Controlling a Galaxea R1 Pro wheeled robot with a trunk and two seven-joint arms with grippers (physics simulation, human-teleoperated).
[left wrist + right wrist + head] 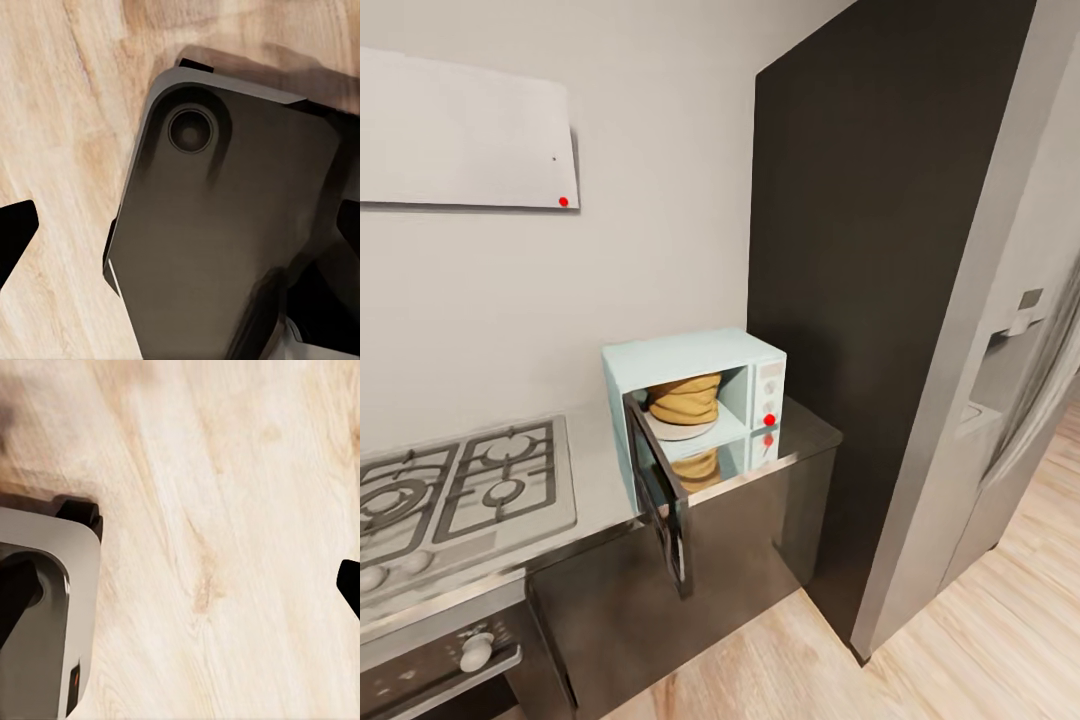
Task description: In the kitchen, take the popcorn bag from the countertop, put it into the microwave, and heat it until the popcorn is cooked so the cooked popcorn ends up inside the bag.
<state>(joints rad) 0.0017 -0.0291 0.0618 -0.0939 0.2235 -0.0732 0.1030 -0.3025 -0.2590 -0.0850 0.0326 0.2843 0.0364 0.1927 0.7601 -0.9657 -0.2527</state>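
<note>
The pale mint-blue microwave (695, 358) stands on the shiny grey countertop (805, 428) with its dark glass door (660, 500) swung wide open toward me. Inside it the tan-brown popcorn bag (685, 398) sits upright on a white plate. A round red light (769, 419) shows on the control panel. The popcorn itself is hidden. My left gripper (180, 232) is open and hangs over the floor and my base. My right gripper (184, 592) is also open, with bare floor between its fingertips (15, 596).
A gas hob (460, 490) lies to the left of the microwave, over an oven with a knob (476, 650). A tall dark cabinet (860, 250) and a steel fridge (1000, 400) stand to the right. Wood floor (980, 640) runs below. My grey base (225, 225) shows underneath.
</note>
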